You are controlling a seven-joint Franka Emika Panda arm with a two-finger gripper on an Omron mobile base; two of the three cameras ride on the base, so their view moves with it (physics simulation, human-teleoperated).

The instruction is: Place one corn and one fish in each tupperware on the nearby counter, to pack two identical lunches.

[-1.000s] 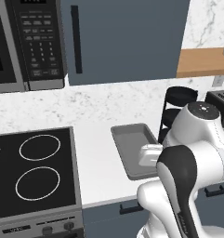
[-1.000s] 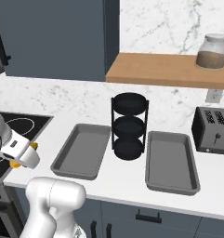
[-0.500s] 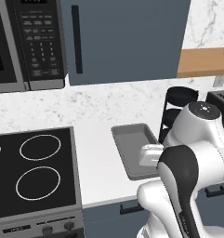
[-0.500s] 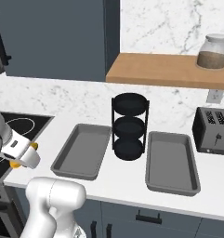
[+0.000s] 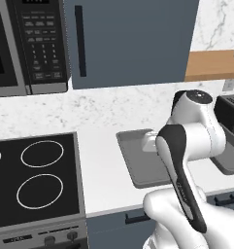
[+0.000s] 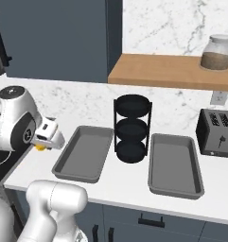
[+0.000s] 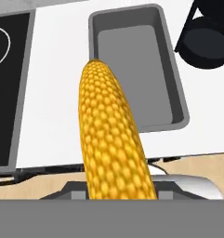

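The arm has swung since a second ago: in the left base view its elbow and upper link now stand across the right half of the near tray point(image 5: 133, 163), where earlier they sat lower and further right. In the right base view the hand has come nearer that same tray point(image 6: 84, 152), though it still hangs short of its left rim, over bare table point(image 6: 44, 163). The trays, the rack point(image 6: 131, 128) and the toaster point(image 6: 217, 133) keep their places. I judge this as the carry leg of the first placement: the cob is on its way and the drop has not begun.

The end effector point(image 6: 41, 147) is pinching a corn point(image 7: 111, 139), its jaws pressed onto the cob's sides; a speck of yellow shows under the hand in the right base view. In the hand view the corn runs lengthwise away from the camera, golden-yellow with neat rows of rounded kernels, thick near the lens and tapering to a blunt tip. That tip shows against the left long rim of the tray point(image 7: 132, 118), which lies below it.

Both trays look empty, the second point(image 6: 174, 163) lying past the rack. So all four items are still to be packed.
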